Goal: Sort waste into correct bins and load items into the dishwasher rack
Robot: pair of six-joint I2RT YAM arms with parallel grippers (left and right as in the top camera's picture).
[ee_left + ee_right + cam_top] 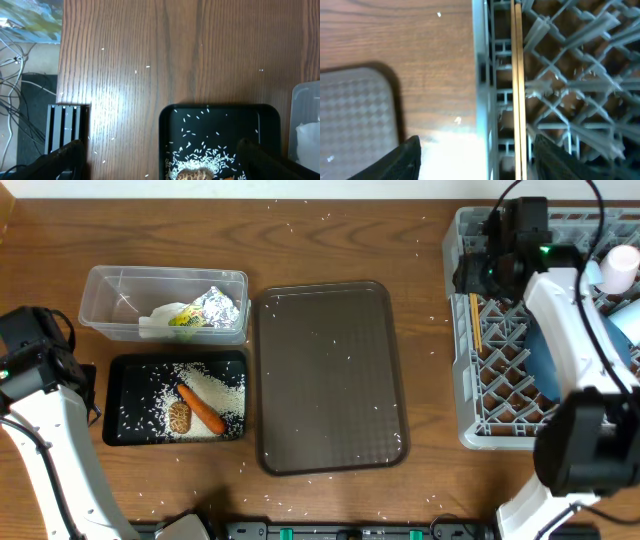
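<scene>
The grey dishwasher rack [470, 405] stands at the right. In it lie the wooden chopsticks [475, 320] along its left wall, the dark blue plate [545, 358], a white cup [620, 268] and a light blue cup [630, 322]. The white bowl is hidden. My right gripper [470, 275] is open above the rack's left wall [484, 75], straddling the chopsticks [516, 75]. The clear container [110, 285] holds the foil [220, 307], wrapper [180, 318] and napkin [152, 327]. The black tray [125, 370] holds the carrot [203, 410], brown lump [179, 416] and rice [215, 387]. My left gripper [160, 167] is open and empty over the tray's left end [170, 117].
The brown serving tray [330, 375] lies in the middle with a few rice grains on it. Loose grains are scattered over the wooden table [150, 50]. The table's left edge and cables [20, 85] show in the left wrist view.
</scene>
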